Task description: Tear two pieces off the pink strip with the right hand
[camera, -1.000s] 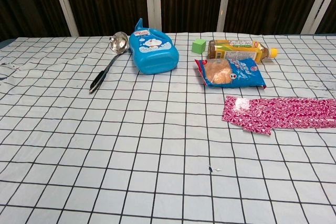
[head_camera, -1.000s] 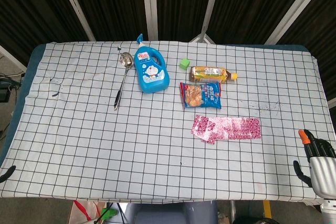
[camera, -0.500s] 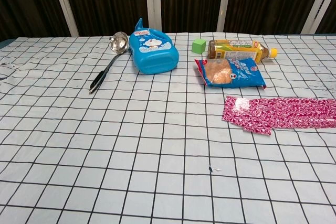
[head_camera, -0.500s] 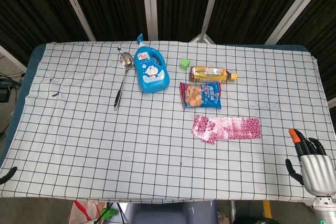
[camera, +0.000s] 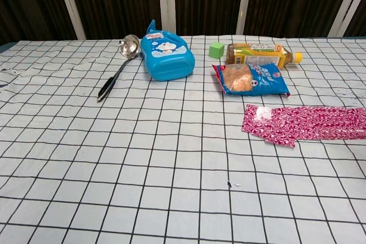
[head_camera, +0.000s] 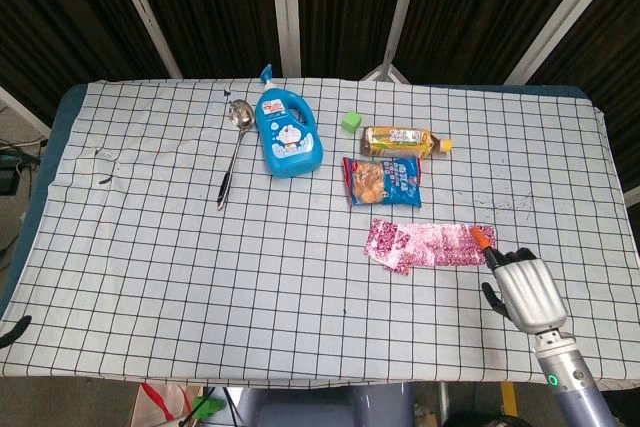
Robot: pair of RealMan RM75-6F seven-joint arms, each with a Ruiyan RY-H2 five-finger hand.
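Note:
The pink strip (head_camera: 432,244) lies flat on the checked cloth, right of centre, with an overlapping skewed bit at its left end; in the chest view the pink strip (camera: 306,124) runs off the right edge. My right hand (head_camera: 520,287) hovers just to the strip's lower right, fingers apart and holding nothing. Its orange fingertip (head_camera: 482,238) is over the strip's right end; I cannot tell whether it touches. The chest view does not show this hand. Only a dark sliver (head_camera: 12,331) shows at the left edge, possibly my left hand.
Behind the strip lie a blue snack bag (head_camera: 383,181), a tea bottle (head_camera: 403,141) on its side, a green cube (head_camera: 351,121), a blue detergent bottle (head_camera: 287,134) and a ladle (head_camera: 231,150). The table's front edge (head_camera: 320,383) is close to my right hand.
My right hand has moved left and forward from the table's right front corner to the strip's right end. The strip and the other objects have not moved.

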